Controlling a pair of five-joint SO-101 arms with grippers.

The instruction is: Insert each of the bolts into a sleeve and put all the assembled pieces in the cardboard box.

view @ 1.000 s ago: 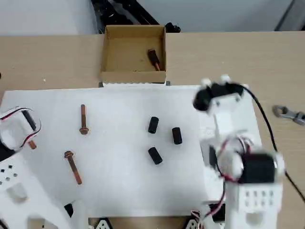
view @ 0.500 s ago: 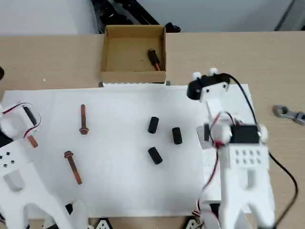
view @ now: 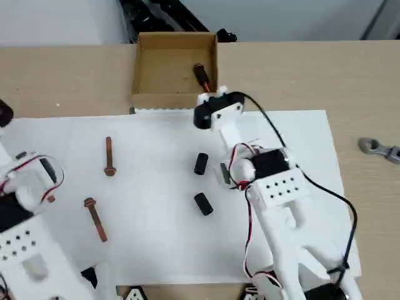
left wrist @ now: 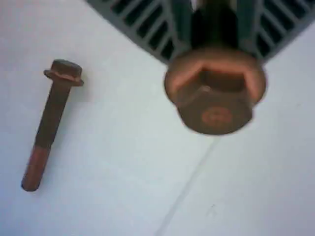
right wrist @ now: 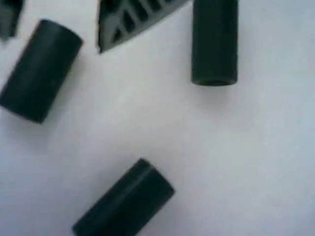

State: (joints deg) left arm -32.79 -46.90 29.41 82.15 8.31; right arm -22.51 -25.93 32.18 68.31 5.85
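Left gripper (left wrist: 216, 22) is clamped on a bolt (left wrist: 215, 91) by the near left of the white sheet (view: 156, 250), one loose bolt (view: 95, 219) beside it, another loose bolt (view: 109, 156) further back. Right gripper (right wrist: 61, 12) hangs released over three black sleeves (right wrist: 214, 42) mid-sheet. Far end, cardboard box (view: 175, 100) holds one assembled piece (view: 201, 76).

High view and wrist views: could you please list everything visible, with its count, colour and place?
cardboard box: one, brown, on the table beyond the sheet.
assembled piece: one, copper bolt in a black sleeve, inside the cardboard box.
loose bolts: two, copper, lying on the sheet near the left arm.
held bolt: one, copper, in the left gripper.
sleeves: three, black, lying mid-sheet.
sheet: one, white, on the table.
table: one, tan wood.
metal tool: one, silver, on the table right of the sheet.
left gripper: shut on the held bolt.
right gripper: open above the sleeves.
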